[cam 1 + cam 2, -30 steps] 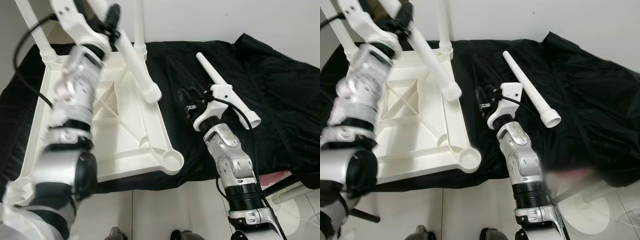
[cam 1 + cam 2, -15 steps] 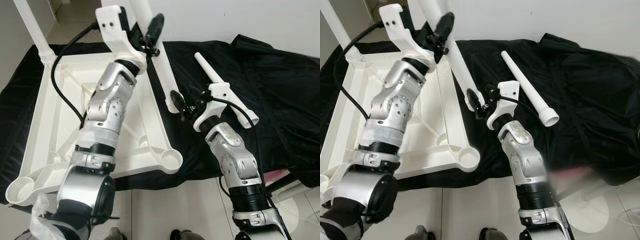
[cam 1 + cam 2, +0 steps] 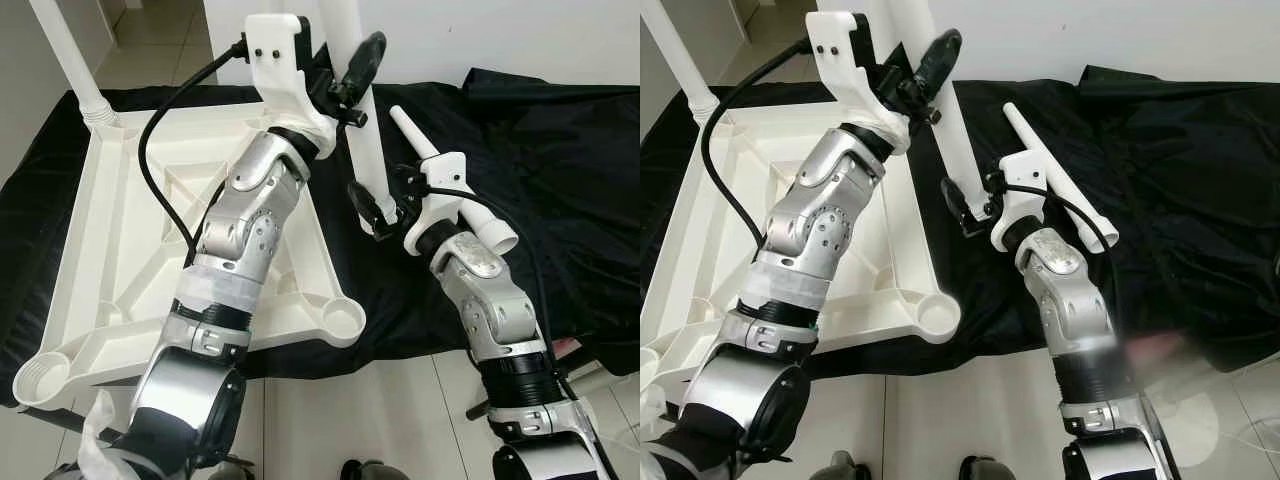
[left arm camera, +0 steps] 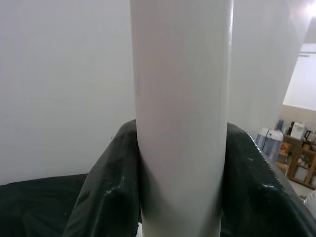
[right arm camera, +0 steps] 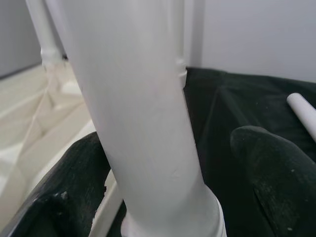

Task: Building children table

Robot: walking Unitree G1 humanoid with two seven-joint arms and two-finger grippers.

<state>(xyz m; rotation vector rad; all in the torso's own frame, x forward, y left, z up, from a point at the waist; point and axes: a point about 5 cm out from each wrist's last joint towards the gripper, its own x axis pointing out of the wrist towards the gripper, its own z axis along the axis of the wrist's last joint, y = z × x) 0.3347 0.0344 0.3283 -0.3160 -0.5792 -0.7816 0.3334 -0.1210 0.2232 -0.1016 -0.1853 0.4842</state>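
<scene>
- The leg [image 3: 362, 130] you are working is held near upright over the black cloth [image 3: 560, 180], just past the right edge of the upturned tabletop [image 3: 130, 230]. Its wide collared end points down and is off the surface.
- Left gripper [image 3: 352, 88]: clamped on the leg's upper part. In the left wrist view, both fingers [image 4: 106, 192] press against the tube on either side.
- Right gripper [image 3: 378, 205]: at the collar end, fingers apart. In the right wrist view, one finger is close against the tube and the other [image 5: 279, 168] stands clear of it. Not yet a grip.
- Judgement: this is a two-handed steadying step before seating the leg in a socket.
- Close your right fingers just above the collar, not on it, so the end stays free to enter.
- Likely target: the open corner socket [image 3: 338, 322] on the near right of the tabletop. Another open socket [image 3: 40, 375] sits at the near left corner.
- Keep the leg square to the socket as you lower it; a tilted entry will bind.
- One leg [image 3: 70, 60] already stands at the far left corner. A spare leg [image 3: 462, 205] lies on the cloth behind the right wrist; keep clear of it.
</scene>
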